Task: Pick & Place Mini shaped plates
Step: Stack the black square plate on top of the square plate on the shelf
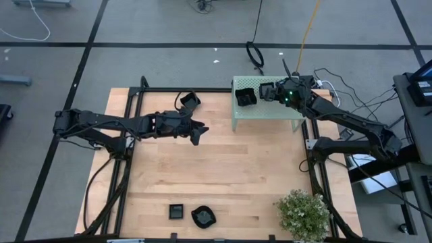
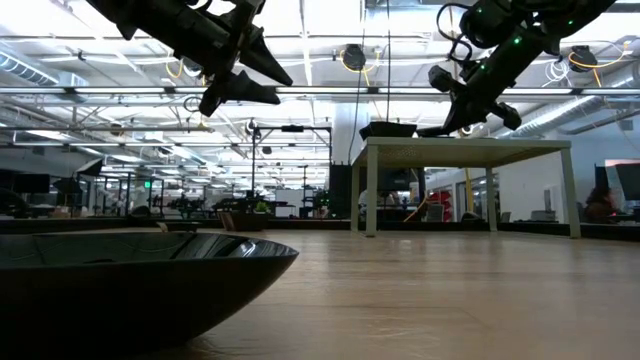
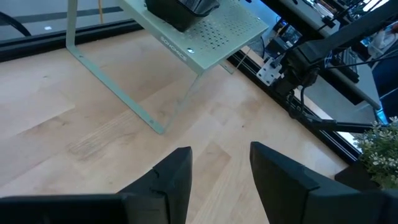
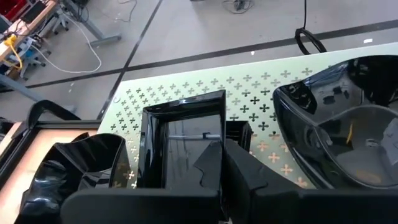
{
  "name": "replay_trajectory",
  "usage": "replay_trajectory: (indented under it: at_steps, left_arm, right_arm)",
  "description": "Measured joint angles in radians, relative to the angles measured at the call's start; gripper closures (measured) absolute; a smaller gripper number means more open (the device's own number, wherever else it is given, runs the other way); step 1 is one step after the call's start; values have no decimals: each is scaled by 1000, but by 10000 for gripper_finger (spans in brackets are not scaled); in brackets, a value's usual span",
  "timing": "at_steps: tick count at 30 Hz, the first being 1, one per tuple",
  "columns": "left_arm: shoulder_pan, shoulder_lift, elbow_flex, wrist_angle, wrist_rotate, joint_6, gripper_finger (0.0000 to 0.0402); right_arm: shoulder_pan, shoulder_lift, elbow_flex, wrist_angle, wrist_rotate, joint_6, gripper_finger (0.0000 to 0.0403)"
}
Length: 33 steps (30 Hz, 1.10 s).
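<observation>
On the pale green perforated stand (image 1: 270, 111) at the table's far right lie three glossy black mini plates: a wavy one (image 4: 74, 168) by its left edge, a square one (image 4: 180, 134) and a round one (image 4: 348, 137). My right gripper (image 4: 222, 165) is shut just above the stand, at the square plate's right rim. Mid-table and high up, my left gripper (image 3: 221, 168) is open with nothing between its fingers. A square plate (image 1: 176, 211) and a round plate (image 1: 202, 217) rest on the wood near the front edge. My right gripper has its shut fingers (image 4: 211, 158) over the square plate's right rim (image 4: 217, 127), slanting down from the table's right. I cannot tell whether they touch the rim or the stand.
A small green bushy plant (image 1: 304, 212) stands at the near right corner. The stand rests on thin legs (image 2: 371, 190) with open space beneath it. Bare wood (image 1: 223, 169) spreads across the table's middle. A black frame rail (image 1: 128, 135) runs along each side.
</observation>
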Motion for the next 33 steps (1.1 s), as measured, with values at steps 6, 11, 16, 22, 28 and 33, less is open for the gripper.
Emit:
replay_trajectory:
  at_steps: [6,11,16,22,28,33]
  left_arm:
    - [0,0,0,0,0,3,236]
    - [0,0,0,0,0,3,236]
    - [0,0,0,0,1,1,236]
    - [0,0,0,0,5,-6,236]
    - [-19,0,1,-75,290,-76,236]
    - [-108,0,1,-333,543,-189,236]
  right_arm:
    - [0,0,0,-1,-1,-3,394]
    - [-2,0,0,10,1,-28,349]
    - [-2,-6,0,115,5,-244,298]
    - [30,-54,0,332,-28,-523,266]
    - [105,-83,0,473,-263,-687,267]
    - [162,-83,0,484,-290,-716,267]
